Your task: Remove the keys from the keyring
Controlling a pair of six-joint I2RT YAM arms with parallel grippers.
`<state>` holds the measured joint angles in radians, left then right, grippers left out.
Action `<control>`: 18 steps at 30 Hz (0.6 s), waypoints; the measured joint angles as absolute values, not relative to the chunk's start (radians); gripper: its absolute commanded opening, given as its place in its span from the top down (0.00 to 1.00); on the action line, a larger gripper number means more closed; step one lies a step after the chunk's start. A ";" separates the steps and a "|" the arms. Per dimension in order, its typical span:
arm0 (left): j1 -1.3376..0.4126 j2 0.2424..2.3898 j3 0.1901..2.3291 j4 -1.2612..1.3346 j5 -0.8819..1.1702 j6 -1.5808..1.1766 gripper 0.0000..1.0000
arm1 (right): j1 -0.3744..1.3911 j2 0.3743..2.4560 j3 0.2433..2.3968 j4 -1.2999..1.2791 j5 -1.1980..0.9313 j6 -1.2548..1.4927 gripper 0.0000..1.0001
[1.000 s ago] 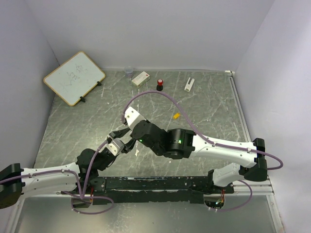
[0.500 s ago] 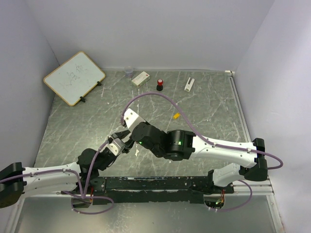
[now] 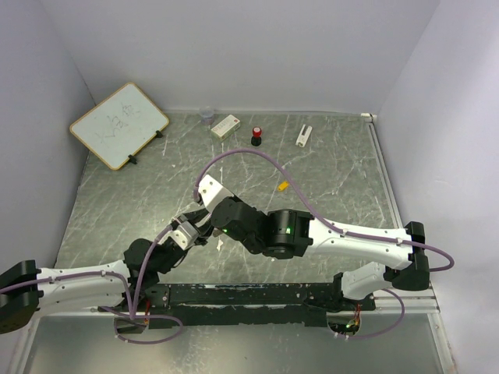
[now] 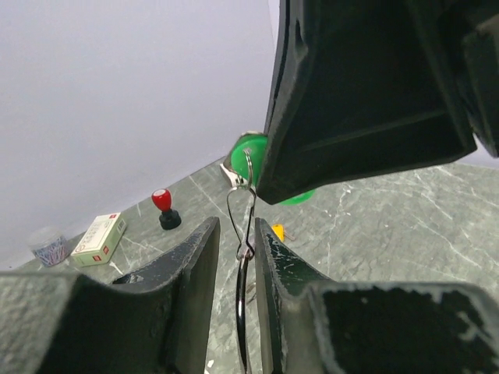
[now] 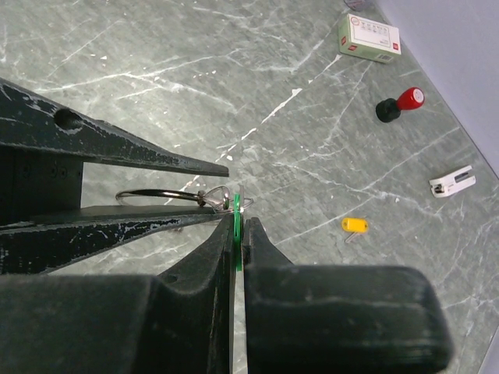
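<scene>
My left gripper [image 4: 236, 223] is closing on the keyring [image 4: 242, 312], a dark ring seen edge-on against its right finger, with a thin wire loop [image 4: 238, 206] at its top. The ring also shows in the right wrist view [image 5: 156, 195] between the left fingers. My right gripper [image 5: 238, 214] is shut on the green key [image 5: 235, 227], whose head [image 4: 251, 148] still hangs on the wire loop. Both grippers meet above the table's middle [image 3: 199, 223]. The yellow-orange key [image 3: 283, 186] lies loose on the table, also in the right wrist view [image 5: 354, 225].
A whiteboard [image 3: 118, 125] leans at the back left. Along the back edge stand a small cup [image 3: 207, 115], a white box [image 3: 225, 125], a red-capped black knob [image 3: 256, 135] and a white block [image 3: 303, 135]. Purple cables arch over the arms.
Both grippers have barely moved, still meeting at the ring. Nothing was let go.
</scene>
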<state>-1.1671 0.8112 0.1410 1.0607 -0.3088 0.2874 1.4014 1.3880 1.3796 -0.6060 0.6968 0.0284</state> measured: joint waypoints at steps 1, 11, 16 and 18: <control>-1.167 0.808 0.141 1.065 -0.309 0.287 0.65 | 1.402 1.388 1.380 -0.607 0.697 0.028 1.00; -1.167 0.802 0.141 1.082 -0.309 0.281 0.67 | 1.403 1.388 1.380 -0.610 0.704 0.029 1.00; -1.167 0.806 0.141 1.087 -0.309 0.280 0.72 | 1.403 1.388 1.380 -0.610 0.705 0.029 1.00; -1.167 0.807 0.141 1.088 -0.309 0.279 0.75 | 1.403 1.388 1.380 -0.610 0.705 0.029 1.00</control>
